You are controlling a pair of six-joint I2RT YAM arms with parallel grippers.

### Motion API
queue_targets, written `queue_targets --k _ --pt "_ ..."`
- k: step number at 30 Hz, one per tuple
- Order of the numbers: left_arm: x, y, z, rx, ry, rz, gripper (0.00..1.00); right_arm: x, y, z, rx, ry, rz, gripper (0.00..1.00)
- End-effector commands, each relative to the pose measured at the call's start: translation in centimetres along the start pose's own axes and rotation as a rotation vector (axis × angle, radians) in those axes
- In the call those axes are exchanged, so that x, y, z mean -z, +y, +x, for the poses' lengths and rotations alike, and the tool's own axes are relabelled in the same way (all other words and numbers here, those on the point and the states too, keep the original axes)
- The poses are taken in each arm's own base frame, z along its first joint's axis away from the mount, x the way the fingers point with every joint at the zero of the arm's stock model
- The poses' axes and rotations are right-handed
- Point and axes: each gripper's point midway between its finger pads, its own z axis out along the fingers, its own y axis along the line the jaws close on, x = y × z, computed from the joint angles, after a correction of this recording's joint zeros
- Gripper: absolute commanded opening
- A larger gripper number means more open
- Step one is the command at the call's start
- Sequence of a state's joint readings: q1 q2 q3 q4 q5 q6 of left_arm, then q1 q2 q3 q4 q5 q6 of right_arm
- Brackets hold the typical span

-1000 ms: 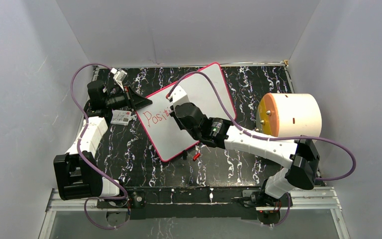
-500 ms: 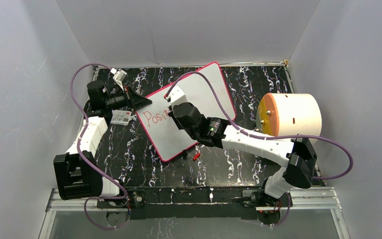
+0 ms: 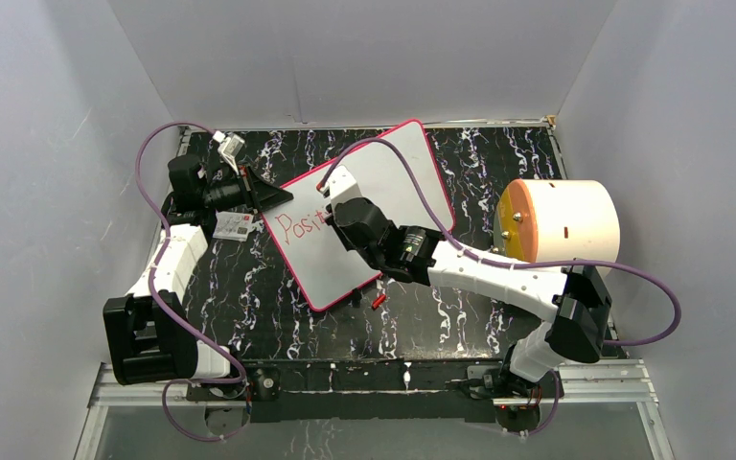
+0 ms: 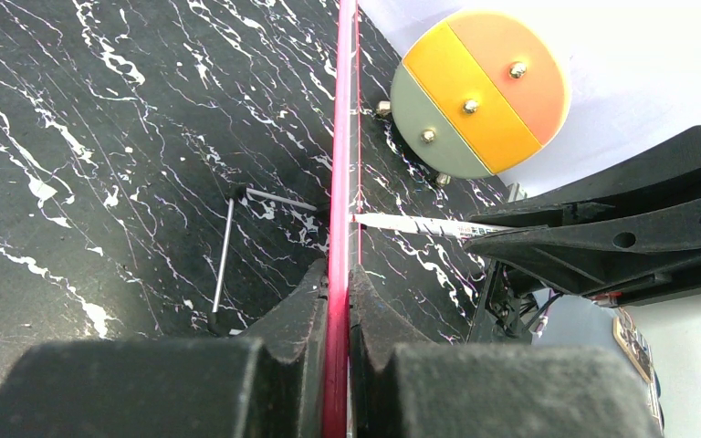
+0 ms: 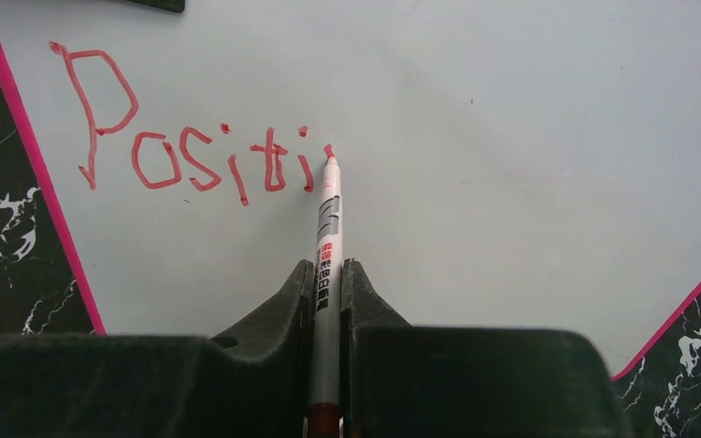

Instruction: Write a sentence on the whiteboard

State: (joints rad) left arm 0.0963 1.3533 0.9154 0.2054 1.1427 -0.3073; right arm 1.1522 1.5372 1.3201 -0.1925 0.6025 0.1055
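Six red letters (image 5: 192,160), "Positi", slant across the pink-framed whiteboard (image 5: 511,137); right gripper (image 5: 327,278) clamps the marker (image 5: 329,228), left gripper (image 4: 338,283) pinches its edge.

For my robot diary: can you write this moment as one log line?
right tool: shut on marker | tip: on whiteboard | writing: "Positi" | left tool: shut on whiteboard edge

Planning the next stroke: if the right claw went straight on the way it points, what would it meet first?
The whiteboard. The right claw grips a marker whose tip sits at the board just past the red writing. Whether it is already touching is hard to tell.
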Motion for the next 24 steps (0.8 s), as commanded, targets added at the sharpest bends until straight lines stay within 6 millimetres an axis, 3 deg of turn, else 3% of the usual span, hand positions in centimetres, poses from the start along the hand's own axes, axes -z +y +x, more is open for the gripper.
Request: queue_targets --k 1,24 --pt "0.02 3.07 1.17 -0.004 0.011 -0.118 0.00 0.74 -1.16 -0.14 -0.016 0.002 0.033 0.00" --pt "0.03 3.03 1.21 -0.004 0.012 -0.117 0.00 0.81 -0.96 0.27 -0.025 0.022 0.022 0.00"
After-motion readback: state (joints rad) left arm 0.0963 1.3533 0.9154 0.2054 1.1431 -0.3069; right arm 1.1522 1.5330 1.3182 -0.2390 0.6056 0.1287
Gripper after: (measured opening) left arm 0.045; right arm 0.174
